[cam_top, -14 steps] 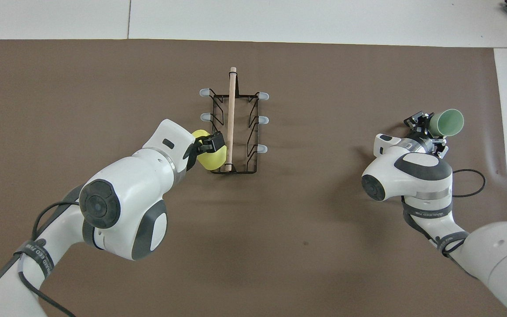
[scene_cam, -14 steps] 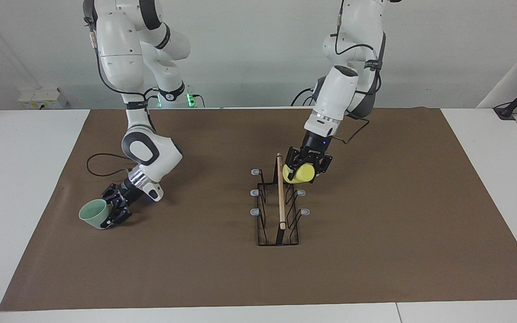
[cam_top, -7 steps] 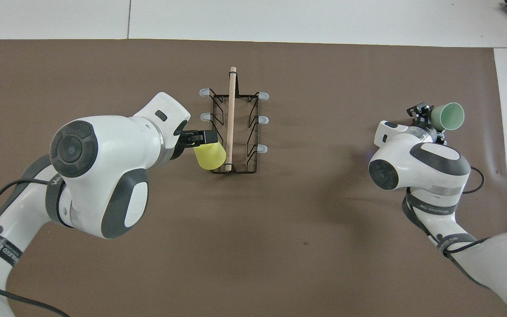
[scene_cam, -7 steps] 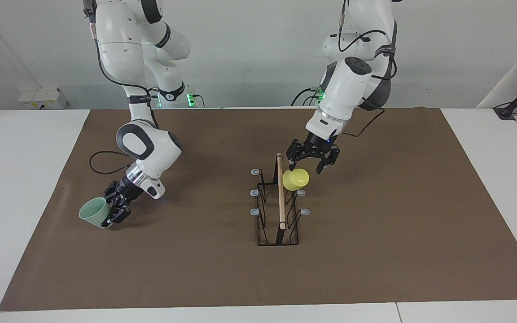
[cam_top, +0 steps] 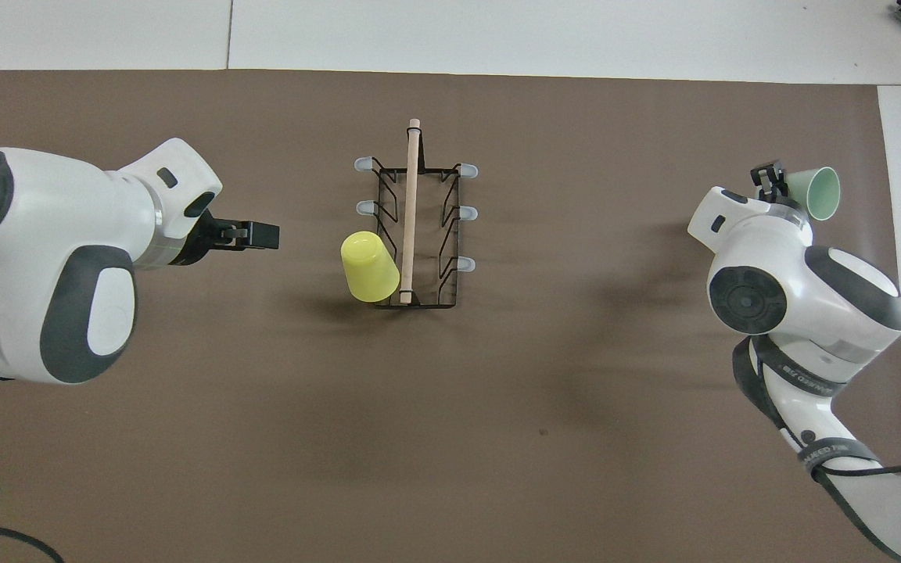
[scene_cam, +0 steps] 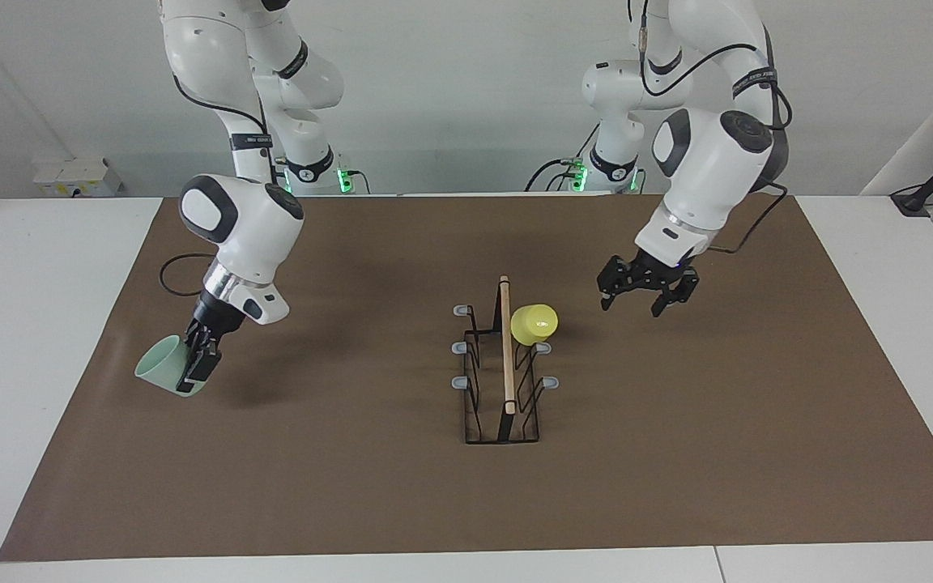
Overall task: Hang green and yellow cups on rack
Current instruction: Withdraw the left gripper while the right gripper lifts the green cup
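One cup — the yellow cup (scene_cam: 534, 323) — hangs on the rack (scene_cam: 502, 380); your left hand (scene_cam: 648, 290) hovers beside it, fingers spread. Your right hand (scene_cam: 198, 361) grips the green cup (scene_cam: 160, 366) over the worktop (scene_cam: 677, 453).

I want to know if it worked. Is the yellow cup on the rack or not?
On. The yellow cup hangs upside down on a prong of the rack, off the mat. The left hand is open and apart from it.

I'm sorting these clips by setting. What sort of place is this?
Probably a robotics lab: two robot arms bolted at a white table with a brown mat, bare walls, and only a rack and cups as props.
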Robot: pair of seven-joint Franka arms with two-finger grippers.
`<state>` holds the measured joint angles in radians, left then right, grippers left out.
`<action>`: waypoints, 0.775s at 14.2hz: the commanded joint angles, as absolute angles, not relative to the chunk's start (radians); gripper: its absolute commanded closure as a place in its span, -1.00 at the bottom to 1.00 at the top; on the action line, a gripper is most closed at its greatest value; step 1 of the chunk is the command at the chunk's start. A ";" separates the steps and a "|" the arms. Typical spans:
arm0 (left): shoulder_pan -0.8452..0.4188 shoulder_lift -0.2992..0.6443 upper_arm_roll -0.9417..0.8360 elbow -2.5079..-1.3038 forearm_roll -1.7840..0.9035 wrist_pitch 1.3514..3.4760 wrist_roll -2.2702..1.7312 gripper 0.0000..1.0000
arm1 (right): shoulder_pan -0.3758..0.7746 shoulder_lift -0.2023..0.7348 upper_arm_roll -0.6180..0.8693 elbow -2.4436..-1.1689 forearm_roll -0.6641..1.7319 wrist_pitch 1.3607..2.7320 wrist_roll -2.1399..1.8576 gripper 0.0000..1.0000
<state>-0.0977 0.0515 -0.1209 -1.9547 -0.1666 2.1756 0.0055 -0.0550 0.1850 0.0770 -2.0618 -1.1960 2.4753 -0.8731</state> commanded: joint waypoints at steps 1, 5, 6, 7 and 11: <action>-0.101 0.014 -0.051 -1.922 -0.053 2.074 0.109 -1.00 | -0.051 0.097 0.081 -2.091 -0.926 2.432 -0.978 0.42; -0.104 0.021 0.037 -1.766 -0.006 1.876 0.227 -1.00 | -0.037 0.045 0.100 -1.979 -0.392 2.226 -1.077 0.47; -0.103 0.020 0.044 -1.740 -0.006 1.847 0.239 -1.00 | -0.038 0.040 0.106 -1.976 -0.318 2.212 -1.077 0.47; -0.103 0.021 0.048 -1.709 -0.006 1.814 0.239 -1.00 | -0.037 0.032 0.107 -1.973 -0.228 2.207 -1.074 0.49; -0.106 0.028 0.075 -1.577 -0.006 1.646 0.273 -1.00 | -0.018 0.021 0.114 -1.971 0.137 2.203 -1.071 0.50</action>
<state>-0.0967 0.0144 0.0591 -1.6523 -0.0242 1.7344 0.2482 -0.0168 0.0284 0.1088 -1.9773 -0.0043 2.2189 -1.0674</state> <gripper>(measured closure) 0.000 0.313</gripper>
